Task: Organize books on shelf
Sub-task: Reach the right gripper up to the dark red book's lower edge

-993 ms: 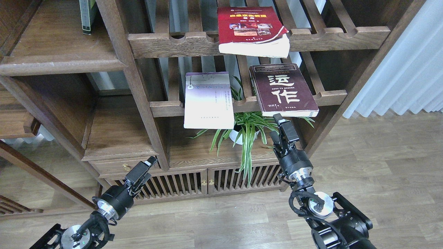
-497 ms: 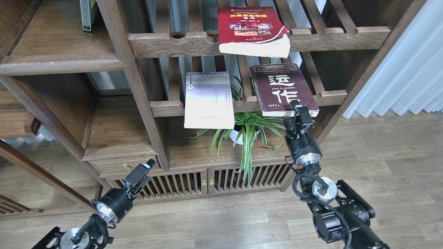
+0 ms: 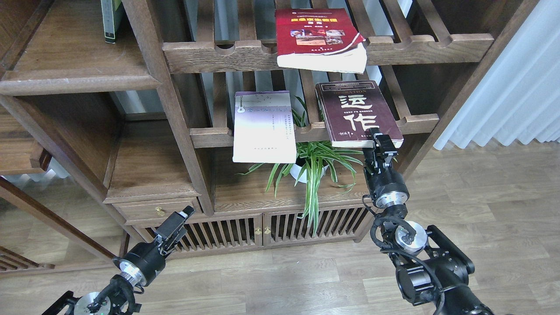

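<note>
Maroon book (image 3: 358, 113) lies right of centre on a slatted rack, its near edge overhanging; right gripper (image 3: 379, 141) reaches that edge's lower right corner from below, fingers' spread unclear. Left gripper (image 3: 186, 213) sits lower left, unclear too.

Both arms are matte black, built of stout cylindrical segments. On the right arm (image 3: 431, 271), a bright silver ring bands the wrist and a round silver cap with a dark centre covers a joint; black cables loop loosely beside it. The right gripper (image 3: 379, 141) is a blocky black part. The left arm (image 3: 131, 271) carries the same silver ring and cap, and the slim left gripper (image 3: 186, 211) has a black tip.
</note>
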`<state>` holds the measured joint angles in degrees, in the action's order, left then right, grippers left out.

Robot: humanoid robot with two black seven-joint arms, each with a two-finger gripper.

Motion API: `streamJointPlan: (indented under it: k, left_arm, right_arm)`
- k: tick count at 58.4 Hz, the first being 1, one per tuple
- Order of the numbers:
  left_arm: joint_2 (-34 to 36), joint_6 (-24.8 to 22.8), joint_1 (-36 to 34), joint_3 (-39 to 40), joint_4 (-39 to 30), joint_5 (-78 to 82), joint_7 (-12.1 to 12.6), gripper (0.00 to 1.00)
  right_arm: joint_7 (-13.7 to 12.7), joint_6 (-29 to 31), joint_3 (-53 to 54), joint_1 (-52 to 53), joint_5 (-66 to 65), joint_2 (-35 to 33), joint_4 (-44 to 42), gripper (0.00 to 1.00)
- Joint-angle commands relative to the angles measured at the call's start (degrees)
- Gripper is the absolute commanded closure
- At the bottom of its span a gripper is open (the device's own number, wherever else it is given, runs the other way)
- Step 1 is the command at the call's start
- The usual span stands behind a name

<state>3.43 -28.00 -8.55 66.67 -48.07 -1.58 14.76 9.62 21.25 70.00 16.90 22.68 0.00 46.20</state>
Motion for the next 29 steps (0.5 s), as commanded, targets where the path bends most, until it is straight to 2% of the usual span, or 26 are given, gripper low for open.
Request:
streamJointPlan:
  k: [1, 4, 5, 7, 22, 29]
  left_arm:
    - [-0.09, 0.0, 0.38, 0.03, 0.0, 0.0, 0.0, 0.0]
    - [0.0, 0.0, 0.47, 0.03, 0.0, 0.0, 0.0, 0.0]
    - [-0.09, 0.0, 0.47, 0.03, 0.08, 0.0, 0.0, 0.0]
    - [0.0, 0.0, 0.47, 0.03, 0.26, 0.0, 0.0, 0.0]
    - [-0.18, 0.0, 0.47, 0.03, 1.23, -1.85, 0.0, 0.0]
    - [-0.27, 0.0, 0.55, -0.05, 1.67, -1.94, 0.0, 0.0]
  right_arm:
    - [0.05, -0.06, -0.31, -0.02, -0.18, 0.0, -0.32, 0.69]
    - [-0.04, 0.2, -0.22, -0.11, -0.18, 0.0, -0.32, 0.83]
    - [-0.04, 0.29, -0.13, -0.2, 0.0, 0.0, -0.23, 0.9]
    - [-0.04, 0.37, -0.13, -0.29, 0.0, 0.0, -0.15, 0.95]
    - [-0.04, 1.08, -0.31, -0.64, -0.26, 0.0, 0.64, 0.96]
    - [-0.39, 5.9, -0.22, -5.37, 0.09, 0.0, 6.96, 0.97]
